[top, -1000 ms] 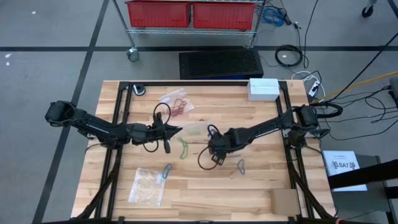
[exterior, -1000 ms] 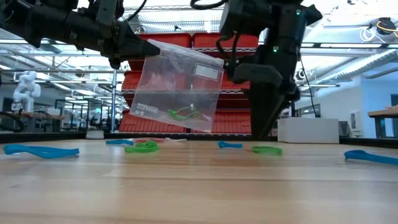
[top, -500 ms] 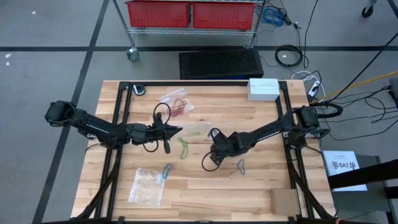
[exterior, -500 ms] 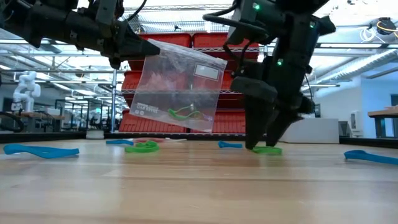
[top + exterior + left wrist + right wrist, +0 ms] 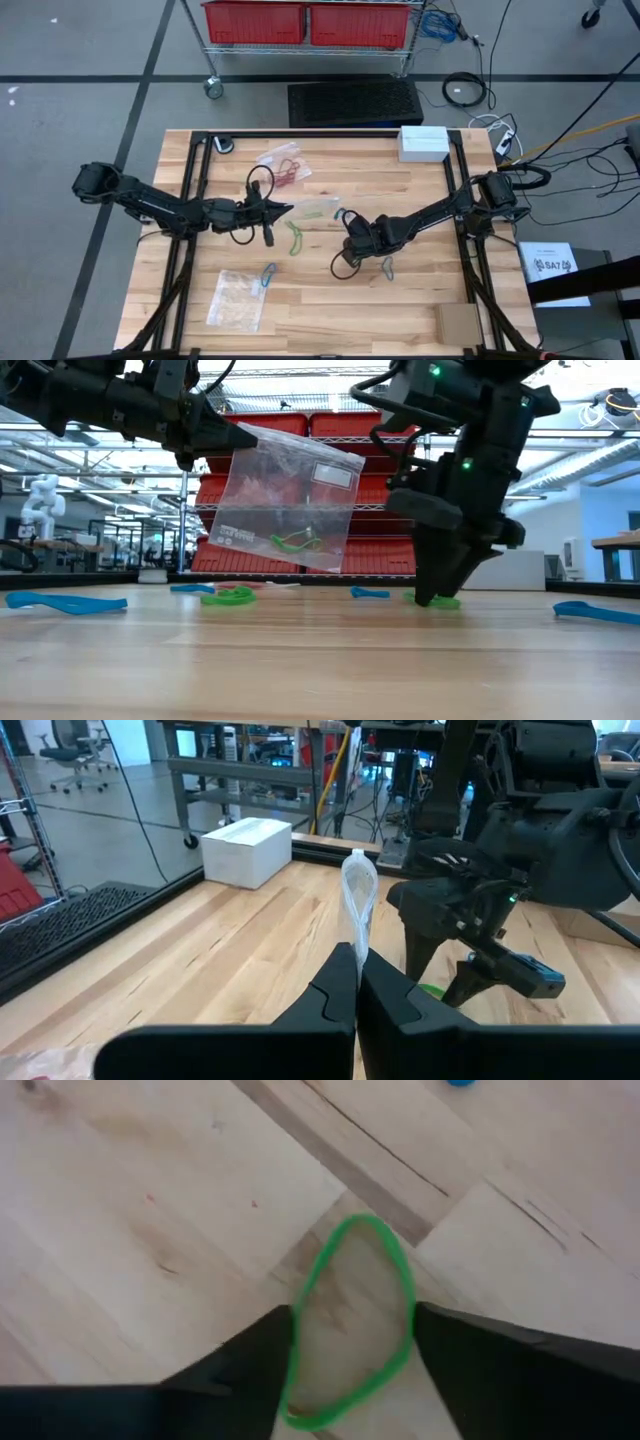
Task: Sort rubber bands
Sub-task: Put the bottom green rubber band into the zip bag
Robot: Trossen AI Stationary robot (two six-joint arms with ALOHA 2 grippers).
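1. Right claw [image 5: 437, 598] is down at the counter [image 5: 330, 300] near its middle, jaws spread apart, one dark finger [image 5: 240, 1370] on either side of a green rubber band [image 5: 350, 1325] that lies flat on the wood between them; whether the tips touch the band cannot be told.
2. Left claw [image 5: 355, 982] is raised above the counter, left of centre, jaws pinched tight on the top edge of a clear bag [image 5: 290, 500], which hangs tilted in the air.
3. Inside that hanging bag lies one green band [image 5: 292, 541], near its lower edge.
4. Loose on the wood, the high view shows one more green band [image 5: 296, 238] between the two claws, one blue band [image 5: 268, 275] toward the front left and two blue bands [image 5: 387, 266] just beside the right claw.
5. Two further clear bags lie flat: one bag with red bands [image 5: 283, 165] at the back of the counter, their number too tangled to count, and one front bag [image 5: 238, 297] at the front left, whose contents cannot be made out.
6. One white box [image 5: 423, 142] sits at the back right corner, and one brown card square [image 5: 460, 325] at the front right corner.
7. Two red bins [image 5: 305, 20] stand on a wire shelf beyond the counter.
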